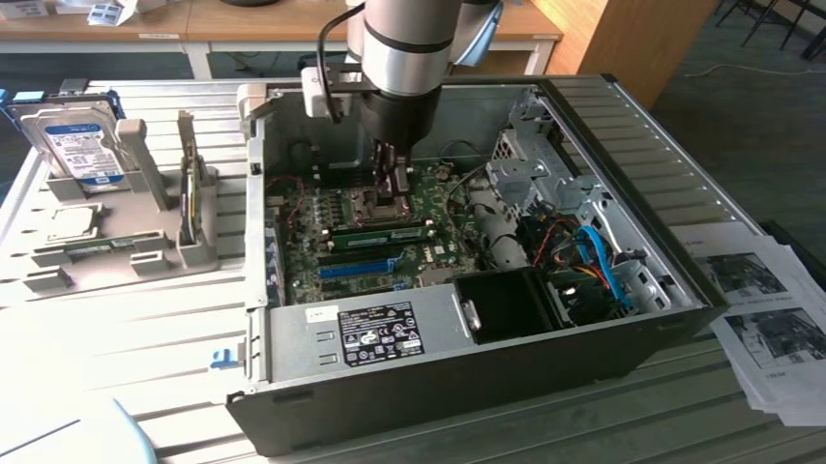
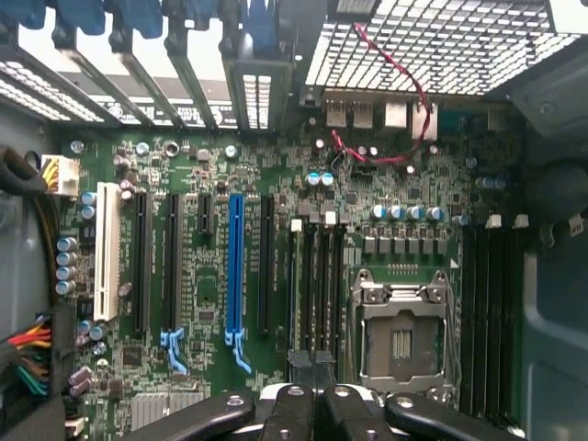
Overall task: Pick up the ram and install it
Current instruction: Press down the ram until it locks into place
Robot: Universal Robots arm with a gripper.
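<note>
The ram point(image 1: 381, 235), a thin green stick, stands on edge in a slot on the motherboard inside the open computer case point(image 1: 452, 358), beside the CPU socket point(image 1: 374, 205). My gripper point(image 1: 398, 205) reaches down into the case and hangs right over the stick's middle, fingers shut with nothing between them. Whether the fingertips touch the stick I cannot tell. In the wrist view my gripper point(image 2: 312, 369) sits over the black memory slots point(image 2: 317, 285), next to the CPU socket point(image 2: 400, 335).
A long blue slot point(image 1: 355, 269) lies just in front of the ram. Cables point(image 1: 594, 266) and a drive cage point(image 1: 543, 164) fill the case on the exterior view's right. A hard drive point(image 1: 77, 145) stands in a grey holder point(image 1: 130, 246) at that view's left. Papers point(image 1: 761, 319) lie at its right.
</note>
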